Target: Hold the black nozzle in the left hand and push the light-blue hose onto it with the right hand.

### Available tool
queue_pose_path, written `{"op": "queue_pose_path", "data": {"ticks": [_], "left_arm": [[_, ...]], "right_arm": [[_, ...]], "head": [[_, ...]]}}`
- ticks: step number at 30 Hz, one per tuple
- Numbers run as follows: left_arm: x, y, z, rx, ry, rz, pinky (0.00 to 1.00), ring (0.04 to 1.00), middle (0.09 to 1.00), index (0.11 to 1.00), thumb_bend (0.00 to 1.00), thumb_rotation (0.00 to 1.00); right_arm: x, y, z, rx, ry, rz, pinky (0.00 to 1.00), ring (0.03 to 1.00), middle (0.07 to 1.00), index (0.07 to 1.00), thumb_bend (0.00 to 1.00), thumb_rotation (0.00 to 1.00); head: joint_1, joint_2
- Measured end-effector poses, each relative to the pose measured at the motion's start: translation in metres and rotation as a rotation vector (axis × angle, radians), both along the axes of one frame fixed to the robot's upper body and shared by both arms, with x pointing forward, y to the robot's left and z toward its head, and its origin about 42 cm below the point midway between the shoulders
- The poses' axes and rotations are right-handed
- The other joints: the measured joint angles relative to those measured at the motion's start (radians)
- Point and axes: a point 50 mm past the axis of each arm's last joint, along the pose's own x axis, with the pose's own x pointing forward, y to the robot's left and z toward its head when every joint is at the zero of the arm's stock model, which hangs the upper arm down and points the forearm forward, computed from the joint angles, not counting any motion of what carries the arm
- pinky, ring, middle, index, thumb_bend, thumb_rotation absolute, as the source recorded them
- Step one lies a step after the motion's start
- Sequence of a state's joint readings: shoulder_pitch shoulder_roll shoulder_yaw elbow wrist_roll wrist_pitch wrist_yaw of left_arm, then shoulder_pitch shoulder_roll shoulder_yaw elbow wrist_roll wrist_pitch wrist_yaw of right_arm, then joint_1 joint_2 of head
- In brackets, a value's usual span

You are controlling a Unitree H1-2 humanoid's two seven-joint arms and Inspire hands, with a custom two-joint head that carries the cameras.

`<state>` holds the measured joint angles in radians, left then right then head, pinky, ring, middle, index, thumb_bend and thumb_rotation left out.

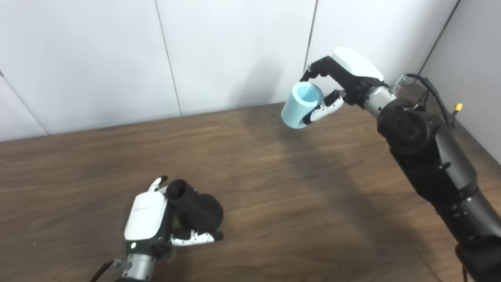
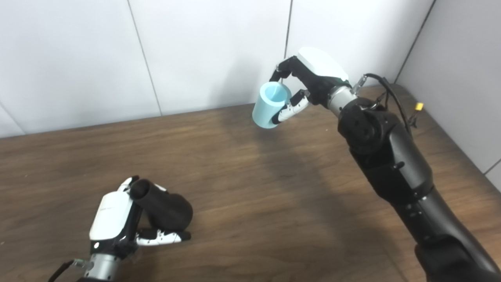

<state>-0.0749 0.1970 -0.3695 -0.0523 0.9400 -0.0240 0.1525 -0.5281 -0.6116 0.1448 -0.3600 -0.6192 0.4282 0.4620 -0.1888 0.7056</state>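
Fingers (image 1: 319, 111) of our right hand (image 1: 336, 84) wrapped around short light-blue cylindrical hose (image 1: 300, 105), raised above dark wooden table (image 1: 274, 188), our left hand (image 1: 152, 219) clasping matte black tapered nozzle (image 1: 195, 205), white panelled walls (image 1: 98, 58) behind.

Nozzle (image 1: 195, 207) in left hand (image 1: 150, 219) near-left on table (image 1: 274, 219); hose (image 1: 301, 105) in right hand (image 1: 340, 84) far-right, above it
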Motion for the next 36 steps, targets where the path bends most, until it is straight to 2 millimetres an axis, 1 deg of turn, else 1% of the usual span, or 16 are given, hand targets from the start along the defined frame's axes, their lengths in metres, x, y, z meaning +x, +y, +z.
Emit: {"op": "queue_pose_path", "data": {"ticks": [2,5,7,9,11,12,15,19,21,24,31,36], "left_arm": [[0.0,-0.002,0.0,0.008,-0.002,0.004,0.91,0.614,0.48,0.491,0.52,0.0],[0.0,-0.006,0.0,0.005,-0.006,0.006,0.91,0.608,0.472,0.497,0.52,0.0],[0.0,-0.006,0.0,0.006,-0.007,0.007,0.91,0.61,0.472,0.496,0.52,0.0],[0.0,-0.008,0.0,0.008,-0.009,0.006,0.91,0.612,0.472,0.495,0.52,0.0],[0.0,-0.012,0.0,0.012,-0.011,0.006,0.91,0.614,0.474,0.494,0.52,0.0],[0.0,-0.014,0.0,0.016,-0.013,0.005,0.91,0.615,0.476,0.492,0.52,0.0],[-0.001,-0.018,0.0,0.024,-0.018,0.012,0.92,0.617,0.481,0.489,0.52,0.0],[-0.002,-0.021,0.0,0.048,-0.032,0.014,0.92,0.618,0.484,0.487,0.52,0.0],[-0.002,-0.023,0.0,0.057,-0.035,0.015,0.91,0.618,0.48,0.49,0.52,0.0],[-0.003,-0.025,0.0,0.063,-0.033,0.016,0.94,0.618,0.469,0.494,0.52,0.0],[-0.004,-0.03,0.001,0.113,-0.05,0.016,0.98,0.614,0.471,0.495,0.52,0.0],[-0.006,-0.034,0.006,0.164,-0.056,0.023,1.0,0.615,0.487,0.487,0.52,0.0]], "right_arm": [[-0.006,0.008,0.008,-0.004,-0.002,0.038,0.77,0.739,0.673,0.482,0.53,0.15],[-0.014,0.021,0.021,0.005,-0.007,0.098,0.85,0.733,0.674,0.482,0.53,0.15],[-0.02,0.032,0.03,0.007,-0.024,0.149,0.87,0.74,0.672,0.482,0.53,0.15],[-0.024,0.042,0.036,0.021,-0.036,0.196,0.82,0.744,0.666,0.481,0.53,0.15],[-0.026,0.051,0.038,0.033,-0.032,0.231,0.77,0.749,0.662,0.481,0.53,0.14],[-0.028,0.054,0.038,0.037,-0.032,0.244,0.79,0.768,0.661,0.481,0.53,0.14],[-0.031,0.066,0.04,0.042,-0.026,0.29,0.82,0.794,0.658,0.481,0.53,0.15],[-0.034,0.073,0.045,0.025,-0.041,0.298,0.82,0.793,0.653,0.48,0.53,0.14],[-0.034,0.074,0.045,0.02,-0.033,0.301,0.79,0.771,0.654,0.48,0.53,0.14],[-0.034,0.075,0.044,0.011,-0.019,0.305,0.75,0.743,0.652,0.48,0.53,0.14],[-0.036,0.077,0.044,0.003,-0.018,0.313,0.82,0.724,0.645,0.479,0.53,0.14],[-0.037,0.079,0.043,0.014,-0.009,0.341,0.83,0.676,0.635,0.479,0.53,0.14]], "head": [[0.026,-0.002],[0.043,-0.003],[0.052,-0.005],[0.061,-0.006],[0.069,-0.006],[0.087,-0.005],[0.106,-0.003],[0.124,0.0],[0.13,0.002],[0.141,0.005],[0.15,0.011],[0.172,0.017]]}}
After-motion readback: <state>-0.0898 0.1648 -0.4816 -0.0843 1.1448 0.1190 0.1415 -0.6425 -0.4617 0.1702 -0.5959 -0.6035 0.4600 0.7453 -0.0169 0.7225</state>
